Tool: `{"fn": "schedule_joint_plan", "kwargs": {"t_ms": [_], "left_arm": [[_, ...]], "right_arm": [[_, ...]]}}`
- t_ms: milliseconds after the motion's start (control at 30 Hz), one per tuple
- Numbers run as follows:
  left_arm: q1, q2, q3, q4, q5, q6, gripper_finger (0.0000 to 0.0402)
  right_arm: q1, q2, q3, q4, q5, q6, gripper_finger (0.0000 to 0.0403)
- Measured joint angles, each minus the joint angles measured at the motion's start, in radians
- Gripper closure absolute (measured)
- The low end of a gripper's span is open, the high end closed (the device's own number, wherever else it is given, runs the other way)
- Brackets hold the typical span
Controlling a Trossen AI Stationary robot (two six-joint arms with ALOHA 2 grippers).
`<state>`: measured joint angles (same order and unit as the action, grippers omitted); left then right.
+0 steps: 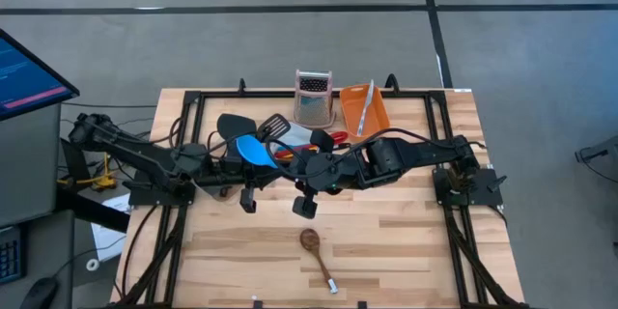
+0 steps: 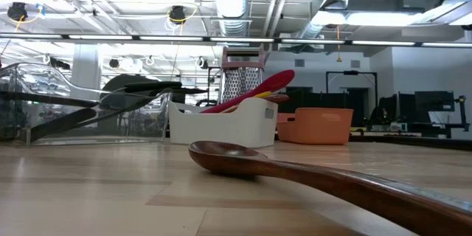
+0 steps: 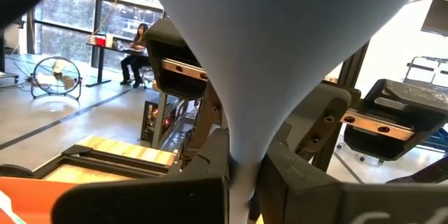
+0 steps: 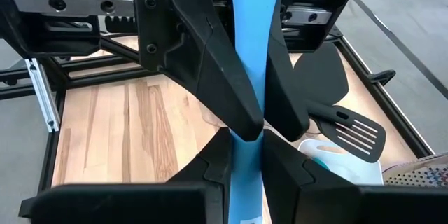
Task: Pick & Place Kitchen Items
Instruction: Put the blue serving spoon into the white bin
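Observation:
A blue spoon [image 1: 256,148] is held in the air between both grippers, above the middle of the table. My left gripper [image 1: 267,161] and my right gripper [image 1: 294,166] meet tip to tip, both shut on it. A wooden spoon [image 1: 319,256] lies flat on the table near the front edge and shows close up in the low view [image 2: 295,171]. Black spatulas [image 1: 237,126] and a slotted turner [image 1: 275,127] lie in a clear tub [image 2: 88,114]. Red and yellow handles [image 2: 254,92] stick out of a white tub [image 2: 221,125]. My left gripper pinches the spoon's neck [image 3: 241,175] between its two fingers, just below the bowl [image 3: 280,35]. It comes level from the table's left, with the spoon lying along the fingers. My right gripper pinches the spoon's handle [image 4: 245,168] between its two fingers, coming tilted down from the table's right. The handle runs on along the fingers into the left gripper's fingers [image 4: 210,84]. The spoon is lifted clear of the table.
A steel grater with a pink top [image 1: 314,97] and an orange tub [image 1: 365,108] stand at the far edge, behind the tubs. A black frame [image 1: 193,106] rings the table. Bare wood lies around the wooden spoon at the front.

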<state>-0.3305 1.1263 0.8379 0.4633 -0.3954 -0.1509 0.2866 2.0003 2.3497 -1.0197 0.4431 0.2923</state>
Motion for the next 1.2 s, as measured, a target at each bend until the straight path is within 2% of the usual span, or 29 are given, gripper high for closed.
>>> {"fn": "schedule_joint_plan", "kwargs": {"t_ms": [100, 267, 500, 667, 800, 933, 1100, 1200], "left_arm": [[0.0, 0.0, 0.0, -0.001, 0.0, -0.003, 0.0385], [0.0, 0.0, 0.0, -0.018, 0.003, -0.01, 0.0389], [0.0, -0.003, -0.001, -0.029, 0.003, -0.011, 0.0389], [0.006, -0.013, -0.001, -0.051, 0.001, -0.011, 0.0389], [0.011, -0.035, -0.001, -0.105, -0.003, -0.015, 0.0389], [0.025, -0.049, -0.002, -0.177, -0.003, -0.046, 0.0389], [0.06, -0.062, 0.0, -0.275, 0.0, -0.098, 0.0389], [0.086, -0.062, 0.0, -0.297, 0.015, -0.101, 0.0389]], "right_arm": [[-0.003, 0.0, 0.0, 0.0, 0.0, 0.008, 0.0352], [-0.011, -0.01, -0.001, -0.006, -0.013, 0.072, 0.0316], [-0.02, -0.054, 0.001, -0.058, -0.137, 0.072, 0.0309], [-0.019, -0.115, -0.002, -0.167, -0.193, 0.076, 0.0307], [-0.019, -0.175, 0.0, -0.263, -0.241, 0.142, 0.0307], [-0.012, -0.224, 0.0, -0.378, -0.263, 0.216, 0.0325], [0.01, -0.259, 0.0, -0.48, -0.261, 0.24, 0.039], [0.025, -0.26, 0.0, -0.495, -0.239, 0.241, 0.0395]]}}
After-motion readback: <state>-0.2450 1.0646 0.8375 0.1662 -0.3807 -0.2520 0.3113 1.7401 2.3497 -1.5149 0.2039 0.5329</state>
